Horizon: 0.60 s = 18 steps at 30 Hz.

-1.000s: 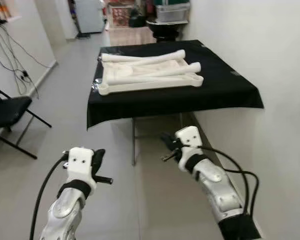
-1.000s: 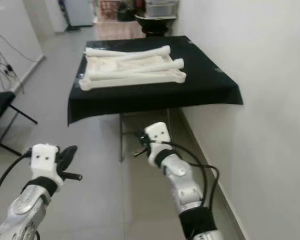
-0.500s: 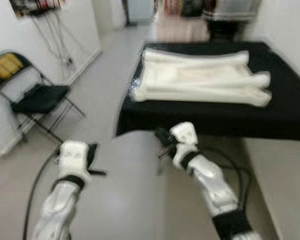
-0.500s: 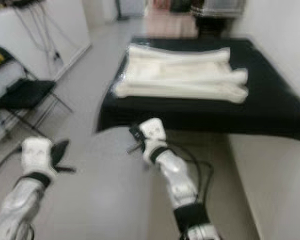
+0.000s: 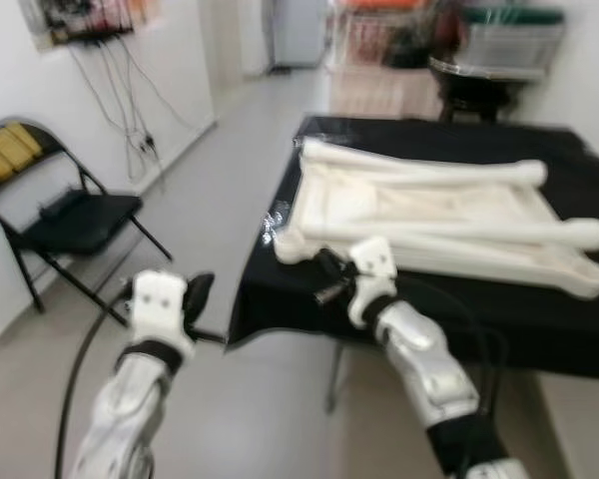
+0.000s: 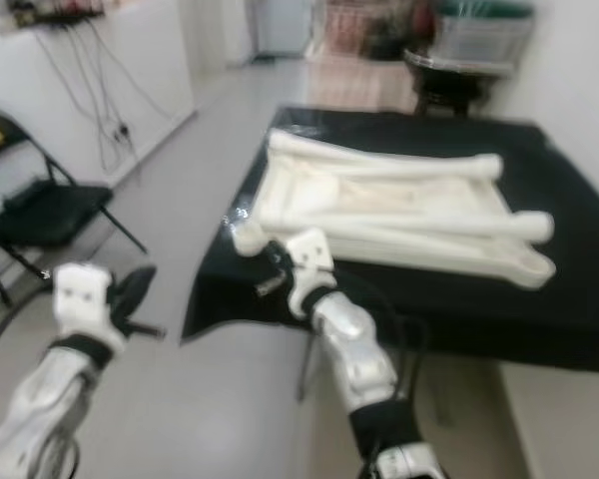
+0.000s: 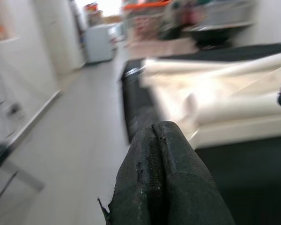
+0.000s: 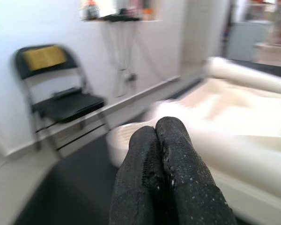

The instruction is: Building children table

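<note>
Two grippers in front, both raised, both empty. Left gripper (image 5: 202,291) hangs over bare floor (image 5: 210,399), off the near-left corner of the table; its two fingers (image 7: 164,183) are pressed together. Right gripper (image 5: 326,271) sits at the table's near-left corner, just in front of the white parts; fingers (image 8: 164,173) also clenched together, grasping nothing.

One table, draped in a black cloth (image 5: 309,299) that hangs over the edge, metal leg (image 5: 332,379) below. On it, one white upturned tabletop panel (image 5: 419,215) with two white table legs counted lying on it: front leg (image 5: 449,232), one (image 5: 429,178) along the far edge, blurry. Long axes run left-right across the table, front one angled slightly; knobbed ends (image 5: 591,236) point to the robot's right.

Left: one black folding chair (image 5: 70,220) with yellow backrest pad, against a white wall with dangling cables (image 5: 130,90). Far end: dark stand with grey bin (image 5: 504,45), cluttered, blurred.
</note>
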Available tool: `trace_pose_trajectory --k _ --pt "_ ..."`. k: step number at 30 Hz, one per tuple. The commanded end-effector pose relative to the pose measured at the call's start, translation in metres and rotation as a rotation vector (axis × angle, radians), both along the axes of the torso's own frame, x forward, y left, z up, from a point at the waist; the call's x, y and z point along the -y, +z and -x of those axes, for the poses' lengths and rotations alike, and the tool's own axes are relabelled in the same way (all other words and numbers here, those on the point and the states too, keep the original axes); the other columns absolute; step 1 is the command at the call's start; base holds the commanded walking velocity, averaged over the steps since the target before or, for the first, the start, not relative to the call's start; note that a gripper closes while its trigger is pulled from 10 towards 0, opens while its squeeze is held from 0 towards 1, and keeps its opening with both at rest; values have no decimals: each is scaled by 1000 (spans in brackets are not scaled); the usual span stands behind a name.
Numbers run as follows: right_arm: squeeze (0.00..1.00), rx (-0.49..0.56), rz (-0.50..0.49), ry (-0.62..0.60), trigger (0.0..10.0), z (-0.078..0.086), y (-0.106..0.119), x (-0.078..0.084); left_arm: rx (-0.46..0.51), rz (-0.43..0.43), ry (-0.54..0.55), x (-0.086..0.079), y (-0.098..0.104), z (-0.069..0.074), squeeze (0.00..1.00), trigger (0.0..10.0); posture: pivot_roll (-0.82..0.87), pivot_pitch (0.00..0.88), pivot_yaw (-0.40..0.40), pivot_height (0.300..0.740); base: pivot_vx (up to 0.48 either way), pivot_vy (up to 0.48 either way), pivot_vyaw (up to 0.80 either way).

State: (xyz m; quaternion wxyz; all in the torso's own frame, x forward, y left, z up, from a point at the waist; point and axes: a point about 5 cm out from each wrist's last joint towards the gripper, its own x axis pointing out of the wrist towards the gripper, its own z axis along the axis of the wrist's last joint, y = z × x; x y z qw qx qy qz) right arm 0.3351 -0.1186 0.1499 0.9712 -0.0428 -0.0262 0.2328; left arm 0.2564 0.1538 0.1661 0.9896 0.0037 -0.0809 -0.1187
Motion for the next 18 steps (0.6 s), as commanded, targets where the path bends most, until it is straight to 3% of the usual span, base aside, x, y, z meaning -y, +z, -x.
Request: trace_pose_trajectory --k 1,12,18 --pt "0 -16 -21 -51 10000 -5 3 12 3 12 -42 8 3 -1 0 10000 -53 0 5 740 446 0 -800" --pt "0 25 -56 -36 10000 -9 16 8 -6 18 -65 12 3 0 0 10000 -48 0 4 740 376 0 -800" --pt "0 41 -19 25 10000 -9 22 6 -35 6 -13 9 -3 -1 0 10000 -49 4 2 740 0 0 0"
